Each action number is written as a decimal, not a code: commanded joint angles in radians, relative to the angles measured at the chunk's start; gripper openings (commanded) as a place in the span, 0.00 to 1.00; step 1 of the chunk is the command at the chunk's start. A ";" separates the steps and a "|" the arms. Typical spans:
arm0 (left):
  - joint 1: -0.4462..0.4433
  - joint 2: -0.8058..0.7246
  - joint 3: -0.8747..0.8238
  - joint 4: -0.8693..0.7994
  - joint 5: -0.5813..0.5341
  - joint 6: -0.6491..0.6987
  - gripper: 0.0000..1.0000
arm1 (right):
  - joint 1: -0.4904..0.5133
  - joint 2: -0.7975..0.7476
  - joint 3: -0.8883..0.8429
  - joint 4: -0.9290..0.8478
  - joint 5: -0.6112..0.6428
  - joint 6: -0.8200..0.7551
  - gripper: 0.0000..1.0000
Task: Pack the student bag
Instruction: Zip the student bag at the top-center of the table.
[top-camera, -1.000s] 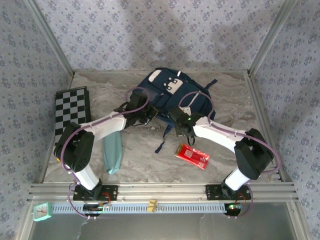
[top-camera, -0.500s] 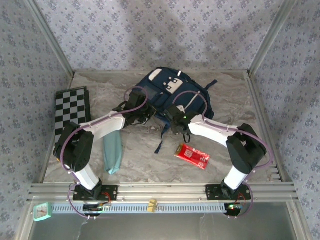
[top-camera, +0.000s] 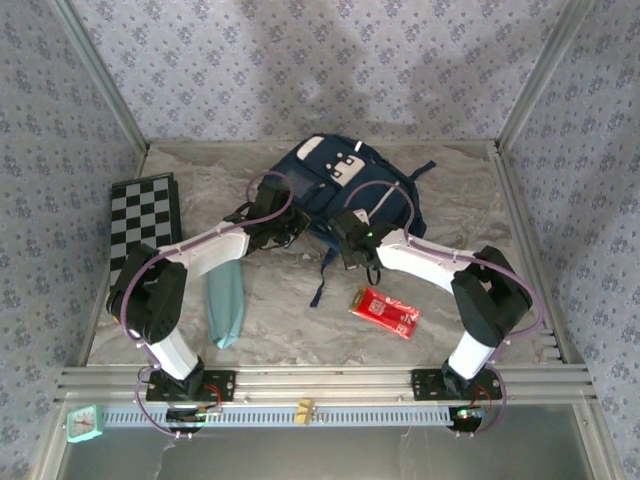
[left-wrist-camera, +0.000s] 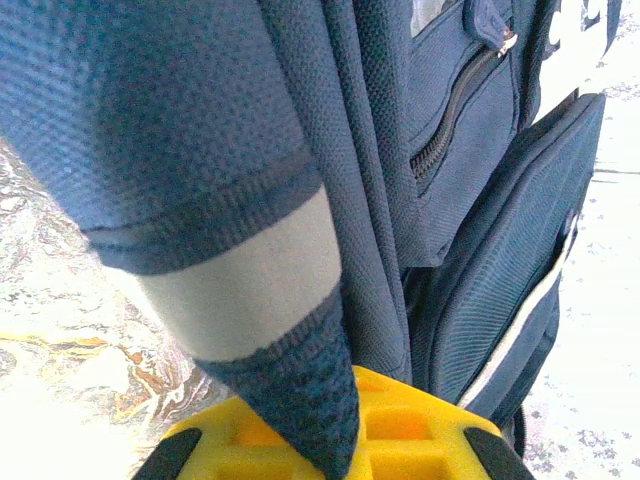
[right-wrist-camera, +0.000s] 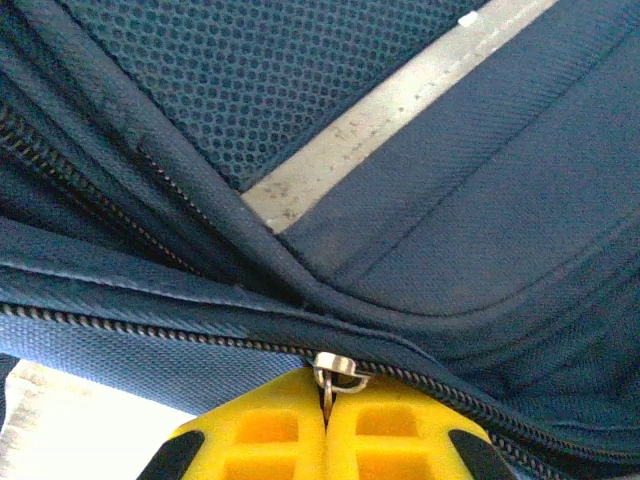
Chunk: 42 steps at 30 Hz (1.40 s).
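Right arm (top-camera: 420, 262) is sitting further left than a second ago, right fingers (right-wrist-camera: 270, 425) clamping shut on the zipper pull (right-wrist-camera: 335, 370) of the student bag (top-camera: 345, 185). The left fingers (left-wrist-camera: 400, 430) are pinching its grey-banded strap (left-wrist-camera: 250, 280). The student bag is lying at the far middle of the worktop (top-camera: 290, 310).

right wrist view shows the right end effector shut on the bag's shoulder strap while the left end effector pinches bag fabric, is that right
Not quite. In the right wrist view the right end effector is shut on the metal zipper pull of the student bag, not on a shoulder strap. The left end effector does pinch bag fabric.
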 joint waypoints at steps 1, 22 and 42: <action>0.045 -0.043 0.060 -0.011 0.000 0.088 0.00 | -0.006 -0.078 -0.033 -0.107 0.078 0.073 0.00; 0.333 0.235 0.334 -0.114 0.338 0.418 0.35 | 0.063 -0.095 0.002 0.025 -0.151 0.108 0.00; -0.072 0.068 -0.086 0.230 0.138 -0.257 0.68 | 0.082 -0.062 -0.026 0.045 -0.156 0.178 0.00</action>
